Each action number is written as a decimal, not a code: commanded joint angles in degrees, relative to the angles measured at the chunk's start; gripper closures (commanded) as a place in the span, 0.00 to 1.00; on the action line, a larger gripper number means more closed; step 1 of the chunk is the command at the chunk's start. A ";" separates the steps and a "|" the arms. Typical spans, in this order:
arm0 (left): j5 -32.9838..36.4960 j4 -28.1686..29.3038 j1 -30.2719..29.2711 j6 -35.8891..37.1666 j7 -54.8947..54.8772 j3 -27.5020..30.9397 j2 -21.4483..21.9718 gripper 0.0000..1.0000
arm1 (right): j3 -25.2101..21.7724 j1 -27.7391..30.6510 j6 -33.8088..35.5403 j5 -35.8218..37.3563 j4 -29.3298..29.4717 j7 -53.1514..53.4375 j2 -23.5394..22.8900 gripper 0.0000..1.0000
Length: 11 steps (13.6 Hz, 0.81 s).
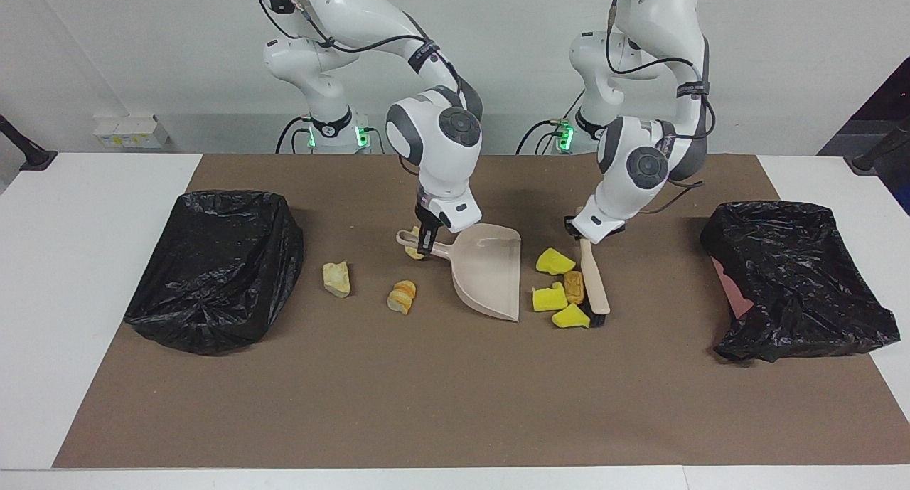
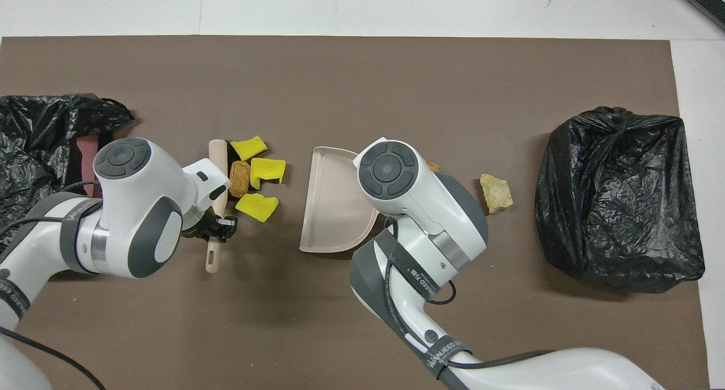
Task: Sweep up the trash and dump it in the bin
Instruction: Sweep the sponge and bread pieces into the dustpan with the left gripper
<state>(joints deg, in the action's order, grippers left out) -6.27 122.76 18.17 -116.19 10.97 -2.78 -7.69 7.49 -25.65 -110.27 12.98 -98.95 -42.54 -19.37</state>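
The sweeping step is in hand: the left gripper [image 1: 581, 232] is clamped on the handle of the beige brush with black bristles [image 1: 592, 284], whose long axis runs from the robots' edge of the brown mat [image 1: 426, 405] toward its opposite edge, bristles facing the beige plastic dustpan [image 1: 490, 269]. Three bright yellow spongy chunks [image 1: 553, 298] and a golden-brown lump [image 1: 573, 286] lie against the bristles, just beside the pan's open mouth. The right gripper [image 1: 424, 242] is closed on the pan's handle, steadying it. Next the brush likely needs a short push to carry the pile over the lip. Three pale bread-like pieces [image 1: 336, 278] lie between the pan and the black-bagged bin [image 1: 213, 262] at the right arm's end.
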 commanded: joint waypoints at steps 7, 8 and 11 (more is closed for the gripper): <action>-8.76 -3.05 11.01 -0.89 4.14 -0.12 0.74 1.00 | 0.33 0.25 -1.44 0.20 -0.98 -1.41 0.13 1.00; -8.76 -3.92 10.83 -0.45 5.97 -0.21 1.87 1.00 | 0.33 0.25 -1.44 0.20 -0.98 -1.41 0.13 1.00; -8.76 -4.90 10.13 1.91 10.12 0.40 5.04 1.00 | 0.33 0.33 -1.44 0.12 -0.98 -1.41 0.13 1.00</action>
<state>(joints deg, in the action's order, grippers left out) -14.25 117.82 28.89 -116.99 19.19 -2.86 -5.67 7.49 -25.65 -110.35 12.98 -99.00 -42.54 -19.37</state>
